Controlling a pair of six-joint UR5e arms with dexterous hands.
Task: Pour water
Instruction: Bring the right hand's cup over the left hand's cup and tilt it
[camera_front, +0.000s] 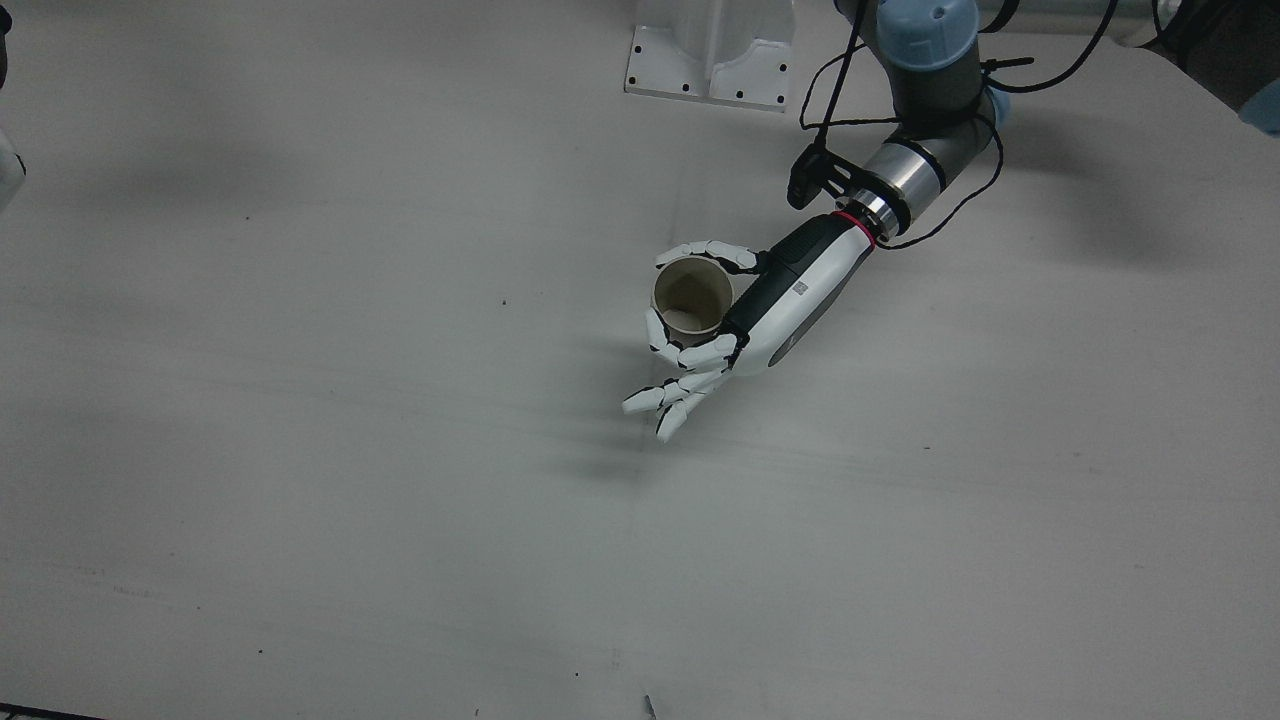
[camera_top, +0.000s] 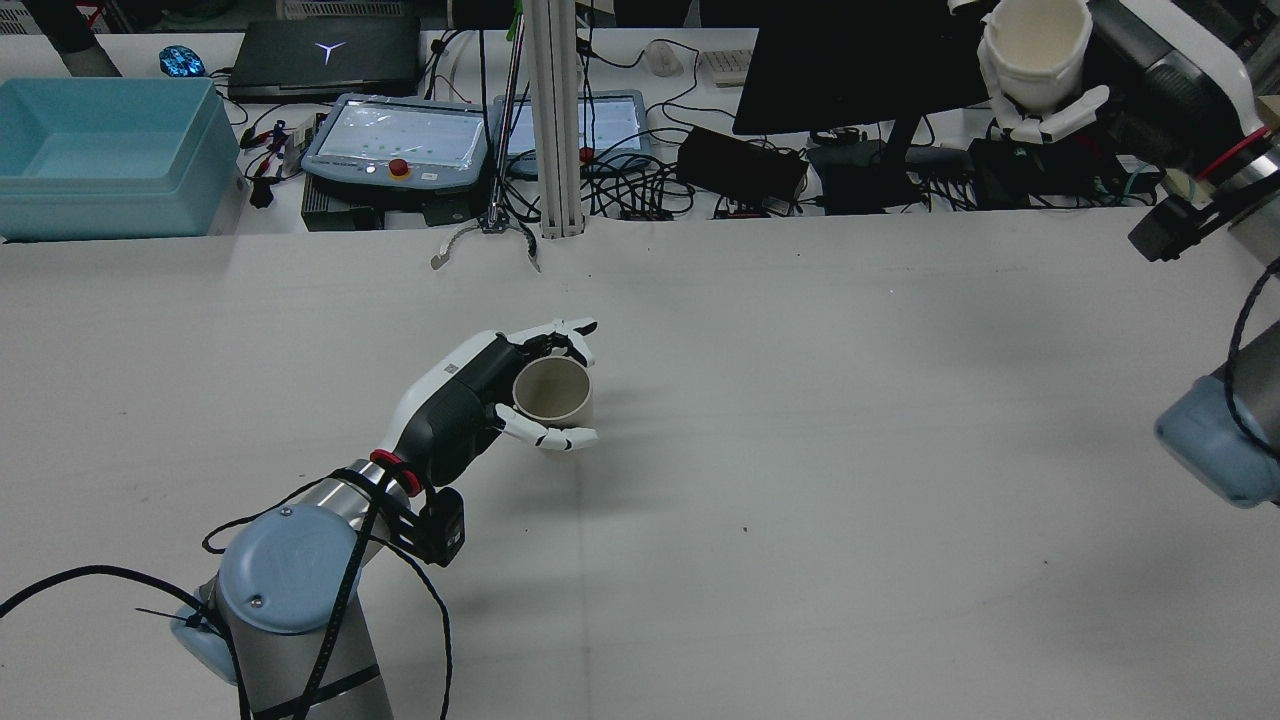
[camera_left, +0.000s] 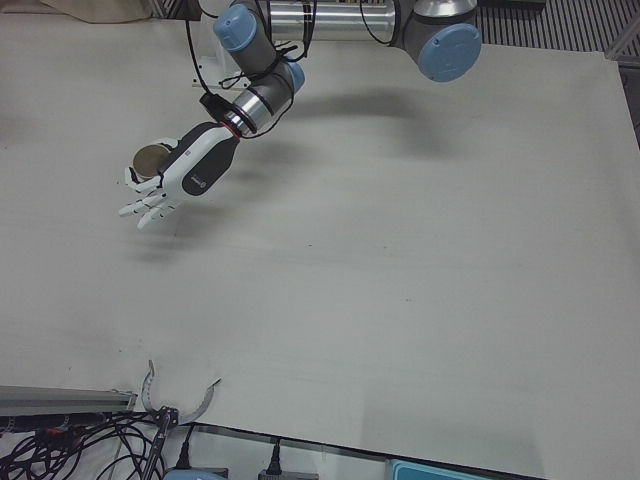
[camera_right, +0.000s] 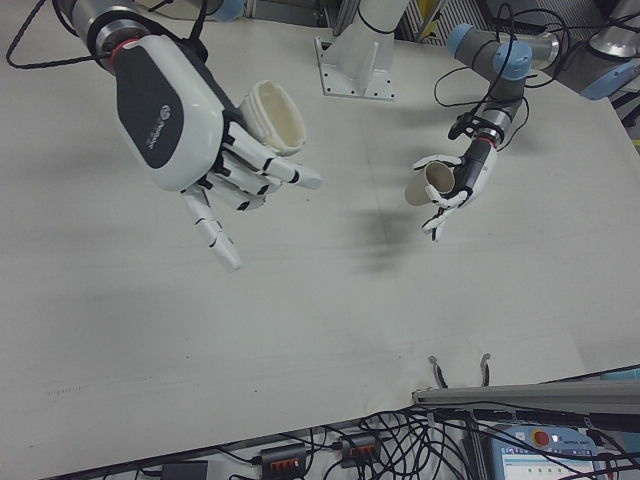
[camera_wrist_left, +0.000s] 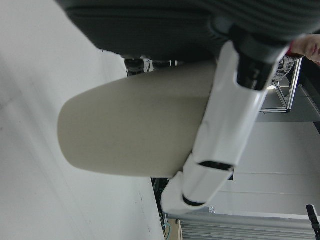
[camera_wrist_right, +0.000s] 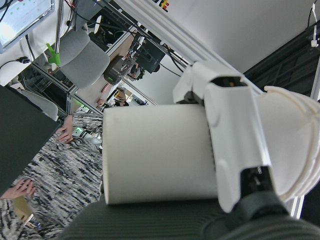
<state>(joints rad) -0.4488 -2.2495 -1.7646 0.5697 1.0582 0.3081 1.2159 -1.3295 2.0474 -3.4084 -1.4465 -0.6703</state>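
Observation:
My left hand (camera_front: 790, 295) is shut on a beige paper cup (camera_front: 690, 298) near the table's middle, fingers wrapped round its side. The cup (camera_top: 553, 392) stands roughly upright with its mouth up, well above the table. My right hand (camera_top: 1130, 60) is raised high at the right and is shut on a white ribbed cup (camera_top: 1035, 45), also mouth up. The right-front view shows that hand (camera_right: 175, 110) and the white cup (camera_right: 278, 115) close up, far from the beige cup (camera_right: 430, 180). I cannot tell what either cup contains.
A white arm pedestal (camera_front: 712, 60) stands at the table's robot side. Beyond the far edge are a blue bin (camera_top: 100, 150), teach pendants (camera_top: 400, 140), a metal post (camera_top: 555, 120) and cables. A metal clamp (camera_top: 485, 240) sits at that edge.

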